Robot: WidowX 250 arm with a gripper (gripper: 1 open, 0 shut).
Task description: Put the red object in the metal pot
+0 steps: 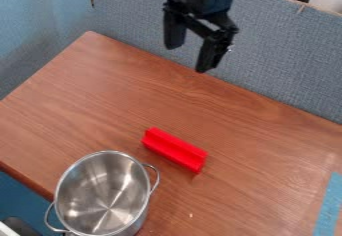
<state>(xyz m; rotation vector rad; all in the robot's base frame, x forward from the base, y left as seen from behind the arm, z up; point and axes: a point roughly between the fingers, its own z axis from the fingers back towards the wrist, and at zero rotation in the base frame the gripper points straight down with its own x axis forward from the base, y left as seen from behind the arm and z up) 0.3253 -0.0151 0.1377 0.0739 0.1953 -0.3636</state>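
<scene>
A wooden table (94, 90) with a warm reddish-brown grain fills most of the view, its surface smooth and faintly glossy. Near the middle of it lies the red object (175, 149), a small bright red rectangular bar with a plain matte face, set at a slant with its longer side running from upper left to lower right. Just beside it, toward the lower left and close but apart from it, stands the metal pot (103, 193), round and shiny steel with a reflective interior that mirrors pale light; one small loop handle shows on its right rim near the bar, and another at its lower left is hard to make out against the frame's dark corner. The pot's bottom edge is cut off by the picture. Above the far part of the table hangs the black gripper (198, 42), its two dark fingers spread wide apart and pointing downward, with nothing between them and nothing touched; it is well apart from both bar and pot. The arm above it runs out of the top of the frame. Behind the table stands a grey-blue fabric partition (281, 50) with a woven texture, and the objects beyond its top edge are too blurred to identify.
</scene>
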